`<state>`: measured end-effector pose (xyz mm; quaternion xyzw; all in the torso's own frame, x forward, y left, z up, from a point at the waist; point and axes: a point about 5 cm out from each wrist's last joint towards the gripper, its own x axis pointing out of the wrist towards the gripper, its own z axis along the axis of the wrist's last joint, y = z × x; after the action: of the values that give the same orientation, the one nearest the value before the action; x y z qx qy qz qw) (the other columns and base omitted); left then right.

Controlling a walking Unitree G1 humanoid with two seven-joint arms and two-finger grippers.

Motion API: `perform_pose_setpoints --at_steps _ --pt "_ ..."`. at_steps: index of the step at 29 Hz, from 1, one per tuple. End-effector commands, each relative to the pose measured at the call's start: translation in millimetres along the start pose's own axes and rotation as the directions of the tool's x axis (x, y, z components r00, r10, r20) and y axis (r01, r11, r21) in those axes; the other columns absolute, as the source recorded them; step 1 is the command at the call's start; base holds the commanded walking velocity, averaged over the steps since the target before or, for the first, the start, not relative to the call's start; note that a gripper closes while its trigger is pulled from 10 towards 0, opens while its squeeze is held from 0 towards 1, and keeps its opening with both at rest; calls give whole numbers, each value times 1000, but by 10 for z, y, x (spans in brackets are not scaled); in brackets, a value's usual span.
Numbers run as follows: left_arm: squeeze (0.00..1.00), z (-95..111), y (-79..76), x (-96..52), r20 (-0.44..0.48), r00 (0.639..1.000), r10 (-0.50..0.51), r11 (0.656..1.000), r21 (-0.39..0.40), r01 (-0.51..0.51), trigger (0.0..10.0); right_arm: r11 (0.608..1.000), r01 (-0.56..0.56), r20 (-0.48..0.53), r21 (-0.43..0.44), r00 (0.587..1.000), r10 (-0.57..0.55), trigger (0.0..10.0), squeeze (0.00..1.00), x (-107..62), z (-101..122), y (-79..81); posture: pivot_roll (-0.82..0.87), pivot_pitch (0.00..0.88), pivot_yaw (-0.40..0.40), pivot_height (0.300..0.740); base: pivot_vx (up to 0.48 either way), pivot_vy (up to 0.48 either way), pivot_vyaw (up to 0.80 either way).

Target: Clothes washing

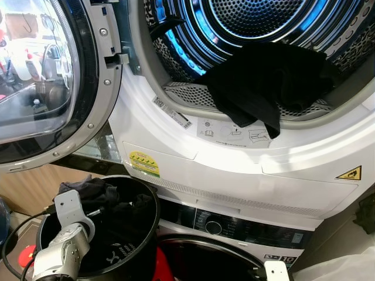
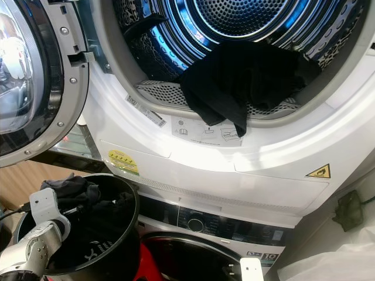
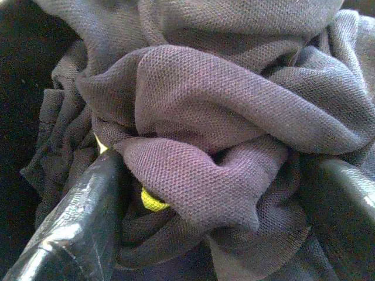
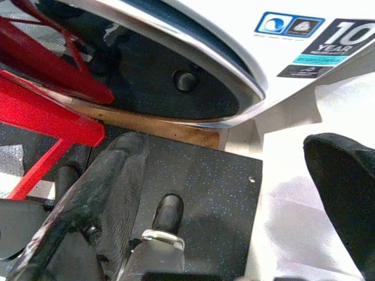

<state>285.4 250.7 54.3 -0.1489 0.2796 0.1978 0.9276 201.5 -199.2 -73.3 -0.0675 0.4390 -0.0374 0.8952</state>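
A black garment (image 1: 263, 82) hangs over the front rim of the upper machine's lit drum (image 1: 246, 17), half inside. Below to the left stands a black basket (image 1: 151, 228) with dark clothes (image 1: 88, 190) in it. My left arm (image 1: 61, 249) reaches down into the basket. In the left wrist view my left gripper (image 3: 220, 164) is open, its fingers (image 3: 76, 222) wide apart on either side of a bunched purple-grey garment (image 3: 199, 99). My right gripper (image 4: 222, 146) hangs open and empty low over the dark floor, before the lower washer's door (image 4: 176, 82).
The upper machine's round door (image 1: 47, 76) stands swung open to the left, above the basket. The lower washer's control panel (image 1: 234, 225) is under the drum. A red frame (image 4: 47, 117) sits by the basket, and a white sheet (image 1: 351, 266) lies at the lower right.
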Motion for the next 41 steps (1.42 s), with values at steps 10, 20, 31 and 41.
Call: perform_pose_setpoints --at_steps 10,20,31,41 --pt "0 -137 -113 45 -75 997 -33 999 -6 32 3961 1000 -13 -8 -12 1000 13 10000 0 -5 -28 27 116 0 32 740 0 0 0" --pt "0 -109 -164 30 -56 997 -50 999 -6 50 0 1000 -20 -7 -19 1000 20 10000 0 -4 -21 51 122 0 26 740 0 0 0" --pt "0 -75 -197 25 -15 999 -41 999 -24 41 0 1000 -19 -11 -24 1000 19 10000 0 -5 -33 31 137 0 10 740 0 0 0" --pt "0 -52 -129 -16 29 1000 -9 1000 -28 10 0 999 -33 -9 -22 999 32 10000 0 -2 -15 66 144 0 7 740 0 0 0"
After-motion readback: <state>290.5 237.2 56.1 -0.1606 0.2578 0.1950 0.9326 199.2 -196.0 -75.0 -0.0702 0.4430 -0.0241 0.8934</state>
